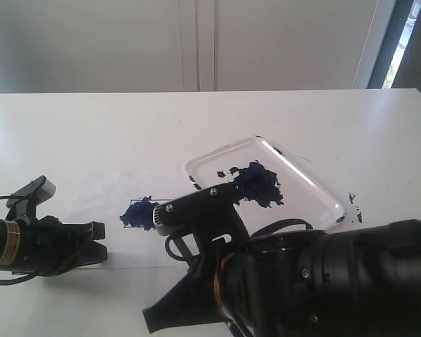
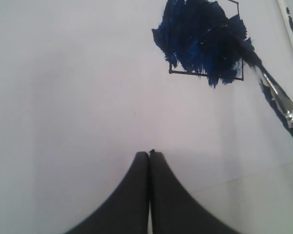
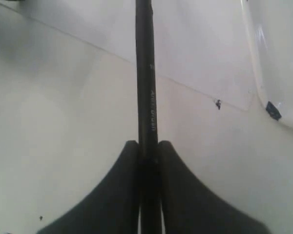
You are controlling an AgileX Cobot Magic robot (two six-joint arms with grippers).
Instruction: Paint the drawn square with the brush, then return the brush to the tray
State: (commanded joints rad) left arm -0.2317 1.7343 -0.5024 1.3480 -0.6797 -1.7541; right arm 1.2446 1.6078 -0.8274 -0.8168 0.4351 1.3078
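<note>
Right wrist view: pinched brush [image 3: 145, 73] handle in right gripper's [image 3: 147, 151] narrowly parted jaws, tip laid on drawn square [image 2: 205, 39] for painting; parked left gripper [image 2: 149, 155] closed, empty, aside.

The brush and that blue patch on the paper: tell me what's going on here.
The right gripper is clamped on the handle of the brush, with the bristle end at the edge of the drawn square. The square is mostly smeared dark blue, and the paint spills past its outline. The left gripper is shut on nothing, off to one side of the square. The tray, with a blue blotch in its middle, sits nearby; the brush has not yet gone back into it.
</note>
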